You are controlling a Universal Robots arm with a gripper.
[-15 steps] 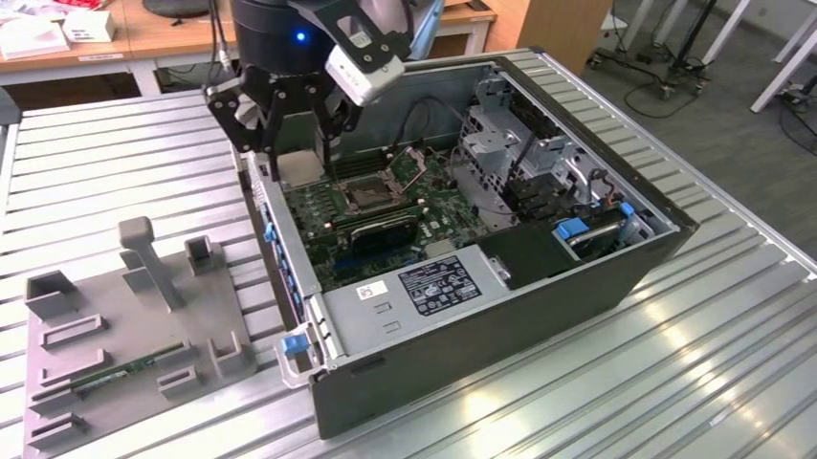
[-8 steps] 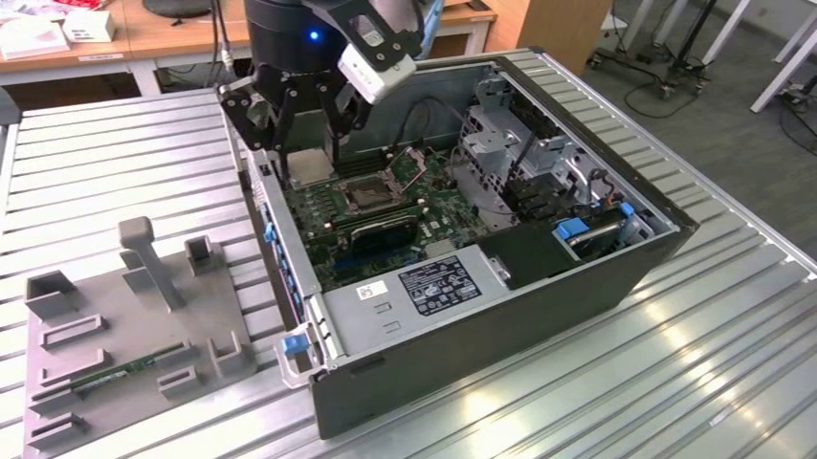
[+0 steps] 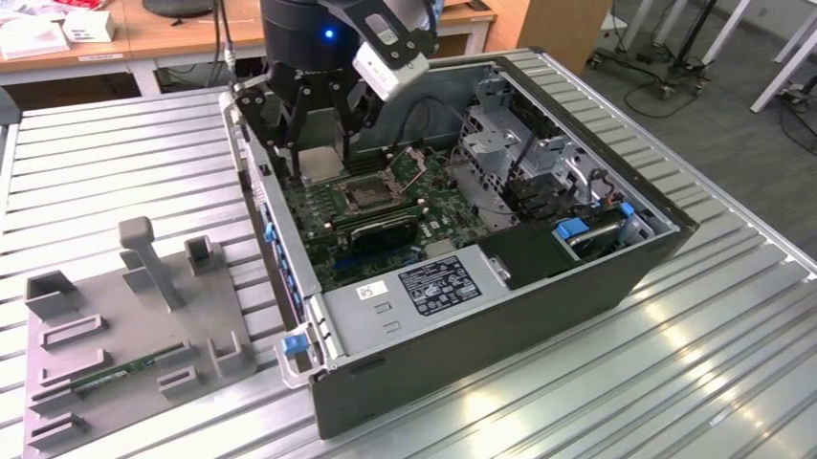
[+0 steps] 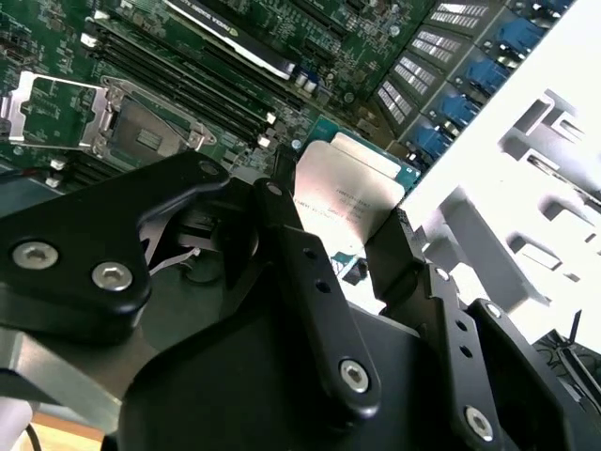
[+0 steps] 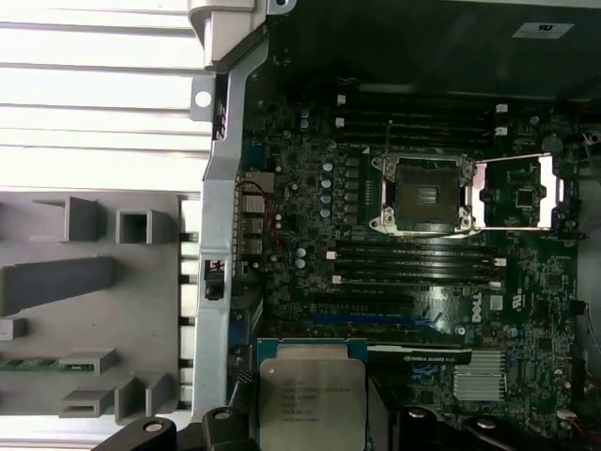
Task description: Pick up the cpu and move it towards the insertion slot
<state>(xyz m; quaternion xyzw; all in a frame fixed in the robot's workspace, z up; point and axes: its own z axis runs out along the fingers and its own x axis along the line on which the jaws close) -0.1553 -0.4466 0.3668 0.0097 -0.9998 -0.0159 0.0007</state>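
The cpu (image 3: 320,163), a small flat square chip with a silvery face and green rim, hangs above the green motherboard near the computer case's far wall. My gripper (image 3: 320,168) is shut on it, one black finger on each side. In both wrist views the cpu (image 4: 346,191) (image 5: 311,401) sits between the black fingers (image 4: 285,218). The insertion slot (image 3: 369,196) (image 5: 422,194) (image 4: 146,132) is a dark square socket with its silvery bracket lid (image 5: 516,194) swung open. The cpu is held apart from the slot, off to one side above the board.
The open computer case (image 3: 600,277) lies on a slatted metal table (image 3: 715,382). A grey tray (image 3: 128,325) with pockets, holding a green memory stick (image 3: 122,373), sits at the exterior view's left. Long black memory slots (image 5: 413,263) flank the socket. Drive cages (image 3: 511,143) stand inside the case.
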